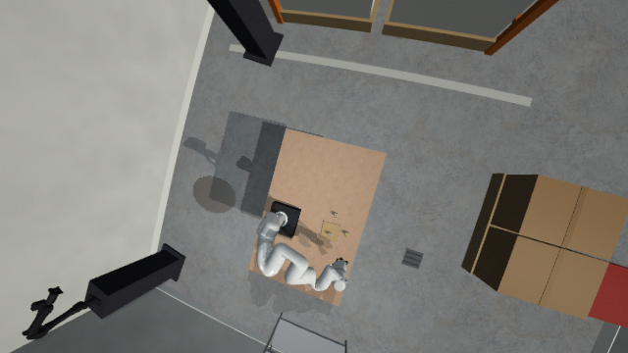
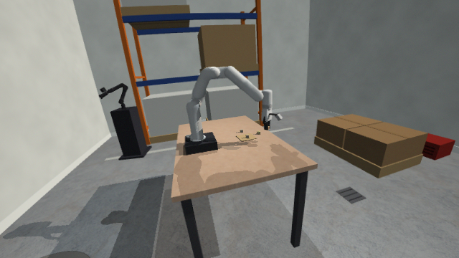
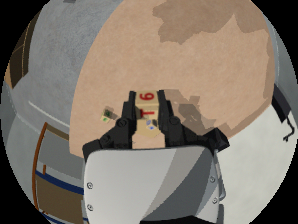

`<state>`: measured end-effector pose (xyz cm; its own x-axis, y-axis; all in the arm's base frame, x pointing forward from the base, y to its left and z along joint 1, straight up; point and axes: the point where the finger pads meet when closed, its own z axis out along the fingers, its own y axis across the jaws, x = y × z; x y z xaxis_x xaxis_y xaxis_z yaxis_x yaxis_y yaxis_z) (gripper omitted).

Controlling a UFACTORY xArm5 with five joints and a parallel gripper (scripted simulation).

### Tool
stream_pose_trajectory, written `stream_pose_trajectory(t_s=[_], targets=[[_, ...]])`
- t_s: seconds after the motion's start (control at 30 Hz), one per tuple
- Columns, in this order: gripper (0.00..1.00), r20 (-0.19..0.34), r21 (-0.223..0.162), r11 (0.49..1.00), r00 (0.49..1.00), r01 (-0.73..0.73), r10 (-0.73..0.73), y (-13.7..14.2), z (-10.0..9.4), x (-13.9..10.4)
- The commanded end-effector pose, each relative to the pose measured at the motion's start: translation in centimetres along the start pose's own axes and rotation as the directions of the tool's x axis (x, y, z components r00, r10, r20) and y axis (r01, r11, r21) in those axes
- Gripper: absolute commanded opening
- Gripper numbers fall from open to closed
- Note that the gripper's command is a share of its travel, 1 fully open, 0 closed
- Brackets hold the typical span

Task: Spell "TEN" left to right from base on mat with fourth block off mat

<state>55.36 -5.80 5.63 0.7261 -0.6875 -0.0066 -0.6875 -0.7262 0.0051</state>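
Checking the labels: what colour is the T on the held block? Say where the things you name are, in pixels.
Red; the T [image 3: 147, 113] shows best in the wrist view.

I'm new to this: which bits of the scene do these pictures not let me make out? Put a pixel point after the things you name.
- Letters on the block on the mat [image 1: 336, 224] [image 2: 239, 138]: too small in the top and exterior views.
- Underside of the block in the gripper [image 3: 146, 104]: faces away in the wrist view.
- The gripper's fingertips in the top view: too small.
- Far end of the orange rack [image 2: 260, 54]: cut off by the exterior view's top edge.
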Motion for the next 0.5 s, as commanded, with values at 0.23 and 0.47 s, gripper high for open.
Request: stream_pose_trajectory(t_s=[0.23,0.47], targets=[[0.21,-0.005,0.007,0.957,0.957,-0.291,0.291,-2.7,-0.7,-10.6],[0.21,-0.004,0.008,0.906,0.906,-0.423,0.423,-2.8,-0.7,-15.8]])
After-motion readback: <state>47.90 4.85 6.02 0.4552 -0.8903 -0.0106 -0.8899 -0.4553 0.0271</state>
